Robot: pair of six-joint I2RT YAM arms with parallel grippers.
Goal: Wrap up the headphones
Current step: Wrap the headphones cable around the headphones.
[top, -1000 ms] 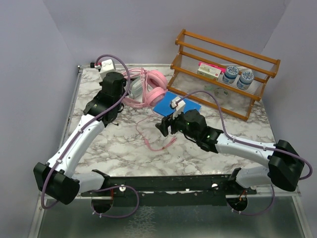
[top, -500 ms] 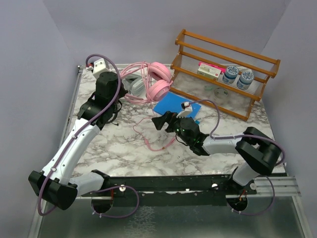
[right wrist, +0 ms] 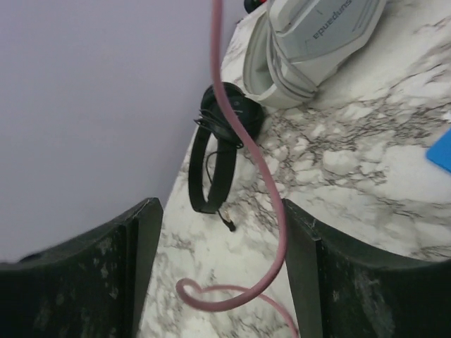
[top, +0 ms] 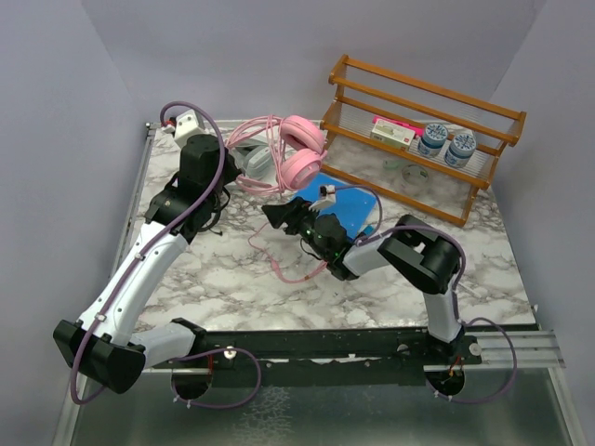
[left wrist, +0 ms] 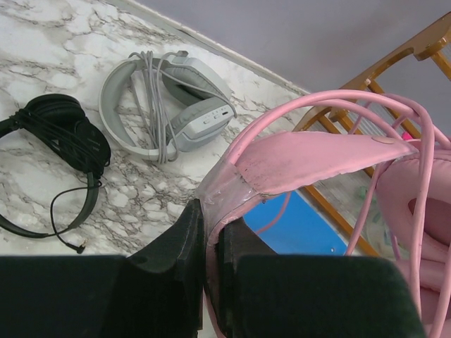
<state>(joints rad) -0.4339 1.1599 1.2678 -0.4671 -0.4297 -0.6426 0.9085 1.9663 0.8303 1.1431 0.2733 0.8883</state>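
From above, your left gripper point(top: 244, 156) is raised at the far left of the white marble tabletop point(top: 446, 251). It carries the pink over-ear headphones point(top: 299, 153) just in front of the slatted wooden rack point(top: 418, 121). Their thin pink cable point(top: 290, 269) falls to the marble in a loose loop. Your right gripper point(top: 277, 215) sits low beside that cable, at the edge of the flat blue mat point(top: 351, 206).

From the left wrist, the jaws are pressed together on the end of the padded pink headband point(left wrist: 310, 158), and the hold looks firm. Below lie the large grey-white over-ear headphones point(left wrist: 169, 105) and the small black on-ear headphones point(left wrist: 56, 137), each with its cord wound around it. So the pink pair is most likely your job in hand.

From the right wrist, the dark fingers point(right wrist: 137, 253) stand apart and the pink cable runs down between them without being pinched. Close on it above the curl lying on the marble, not on the curl itself. Then lead it around the band in even turns, under light tension only, since a hard pull could twist the band in the left jaws. Steer clear of the black pair's loose plug.
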